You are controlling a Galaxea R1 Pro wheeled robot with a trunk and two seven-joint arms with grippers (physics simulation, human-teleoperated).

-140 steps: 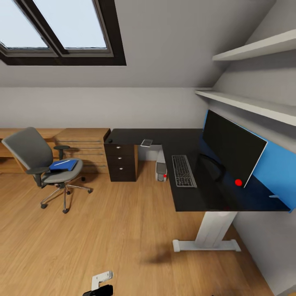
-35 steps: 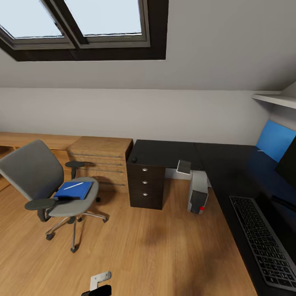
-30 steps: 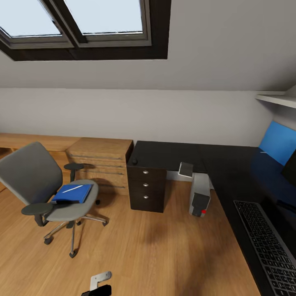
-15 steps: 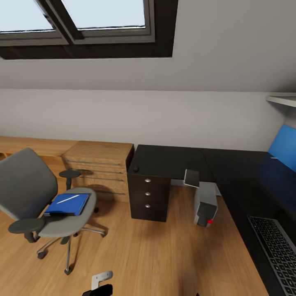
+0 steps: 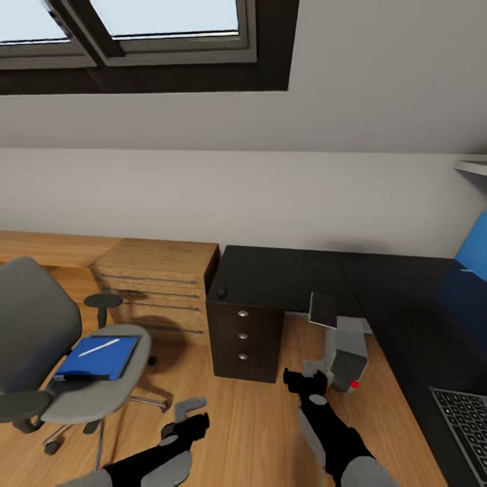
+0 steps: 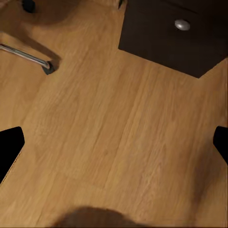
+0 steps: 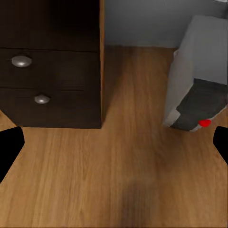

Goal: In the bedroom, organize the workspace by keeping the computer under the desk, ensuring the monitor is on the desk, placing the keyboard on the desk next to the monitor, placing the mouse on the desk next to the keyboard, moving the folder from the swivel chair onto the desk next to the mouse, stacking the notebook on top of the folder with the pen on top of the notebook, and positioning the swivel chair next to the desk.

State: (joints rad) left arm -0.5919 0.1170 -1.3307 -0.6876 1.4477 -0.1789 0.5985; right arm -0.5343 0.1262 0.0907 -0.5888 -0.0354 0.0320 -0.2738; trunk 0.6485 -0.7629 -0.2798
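Two open, empty pincers, left [image 5: 191,425] and right [image 5: 308,383], are hanging over the floor; we are judging the blue folder [image 5: 94,356] still waiting on the swivel chair [image 5: 40,352], the computer [image 5: 348,362] already under the tabletop [image 5: 284,277].

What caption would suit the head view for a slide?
Both open grippers, left and right, raised over the wooden floor between the swivel chair holding the folder and the desk.

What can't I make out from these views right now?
- Keyboard: head view, cut off by the right and bottom edges.
- Notebook: head view, something white and thin lies on the folder; too small to tell a notebook beneath it.
- Mouse: head view, a tiny dark blob on the desk corner.
- Computer: head view, partly behind the right gripper.
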